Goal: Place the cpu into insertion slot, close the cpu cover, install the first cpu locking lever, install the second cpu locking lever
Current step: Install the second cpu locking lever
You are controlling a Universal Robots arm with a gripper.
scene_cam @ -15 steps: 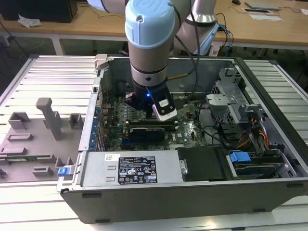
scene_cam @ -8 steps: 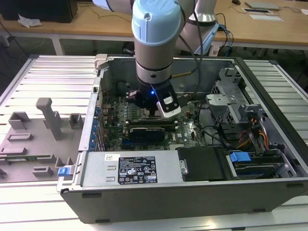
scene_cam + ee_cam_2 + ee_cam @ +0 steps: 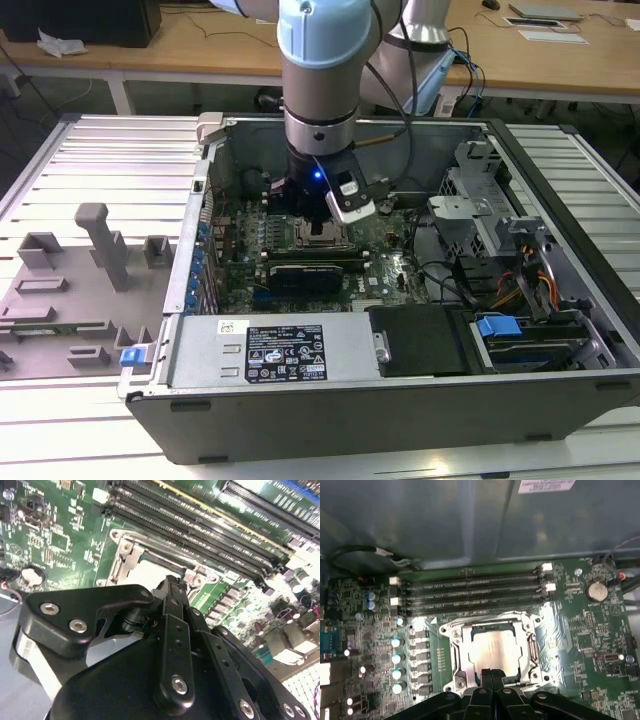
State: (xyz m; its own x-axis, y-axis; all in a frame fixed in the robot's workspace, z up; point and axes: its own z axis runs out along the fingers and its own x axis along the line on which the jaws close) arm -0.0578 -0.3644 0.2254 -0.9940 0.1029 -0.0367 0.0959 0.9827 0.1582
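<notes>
The cpu (image 3: pixel 495 647) lies in the insertion slot (image 3: pixel 491 626), its dull silver top showing through the window of the cpu cover (image 3: pixel 457 652). The cover lies flat around it. My gripper (image 3: pixel 492 674) is shut, its two black fingertips pressed together with nothing seen between them, at the edge of the cover nearest the camera. In the second wrist view the gripper (image 3: pixel 172 584) points down at the cpu (image 3: pixel 147 572) and cover (image 3: pixel 125 555). In the exterior view the gripper (image 3: pixel 322 222) hangs just over the insertion slot (image 3: pixel 322 238). I cannot make out the locking levers clearly.
Long black memory slots (image 3: pixel 470 592) run beside the socket, and a coin battery (image 3: pixel 596 591) sits on the green motherboard. A long black card (image 3: pixel 315 272), the case walls (image 3: pixel 330 410), a drive cage (image 3: pixel 500 250) and cables crowd the arm. A grey fixture plate (image 3: pixel 70 290) lies at the exterior view's left.
</notes>
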